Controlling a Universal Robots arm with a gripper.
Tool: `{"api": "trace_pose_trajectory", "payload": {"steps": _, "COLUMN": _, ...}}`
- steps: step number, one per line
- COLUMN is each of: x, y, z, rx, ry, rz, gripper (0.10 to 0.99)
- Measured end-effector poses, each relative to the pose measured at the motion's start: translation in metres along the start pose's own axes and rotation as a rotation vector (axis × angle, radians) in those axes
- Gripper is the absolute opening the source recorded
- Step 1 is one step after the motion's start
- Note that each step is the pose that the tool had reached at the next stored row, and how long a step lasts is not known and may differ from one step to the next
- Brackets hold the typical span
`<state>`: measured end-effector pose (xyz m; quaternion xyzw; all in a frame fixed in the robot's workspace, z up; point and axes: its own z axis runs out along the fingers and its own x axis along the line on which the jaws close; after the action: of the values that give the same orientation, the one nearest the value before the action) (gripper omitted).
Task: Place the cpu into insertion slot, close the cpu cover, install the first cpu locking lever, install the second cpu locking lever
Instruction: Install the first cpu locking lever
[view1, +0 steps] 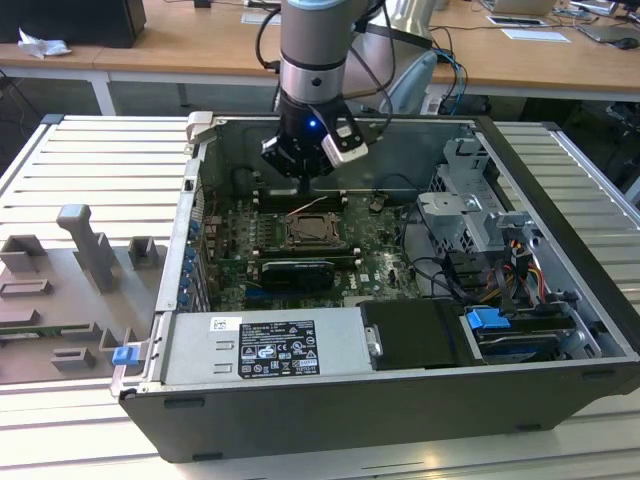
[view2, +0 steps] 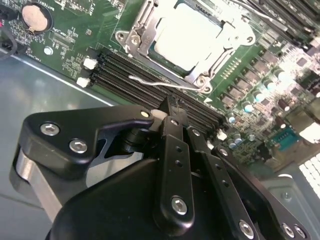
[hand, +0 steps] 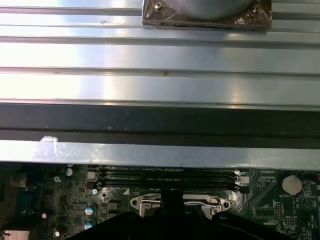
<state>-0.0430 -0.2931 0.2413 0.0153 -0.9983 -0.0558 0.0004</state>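
A robot arm's gripper (view1: 303, 160) hangs inside an open desktop computer case (view1: 560, 300), its fingers (view2: 170, 112) drawn together and holding nothing, just above the long black memory slots (view2: 145, 85) at the far side of the green motherboard (view1: 235, 245). The cpu (view2: 187, 37) lies seated in the insertion slot (view1: 312, 232), its pale metal top showing through the cpu cover (view2: 142, 27), which lies closed around it; a thin wire locking lever (view2: 160, 82) stands free beside the socket. A white label (view1: 277, 347) on the power supply carries print too small to read. The case rests on a ribbed aluminium table (view1: 90, 170), with wooden desks (view1: 180, 45) behind.
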Motion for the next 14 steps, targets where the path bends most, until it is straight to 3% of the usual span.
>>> {"api": "trace_pose_trajectory", "payload": {"steps": 14, "x": -0.0128, "y": 0.0014, "z": 0.0124, "rx": 0.0, "ry": 0.0025, "rz": -0.022, "gripper": 0.106}}
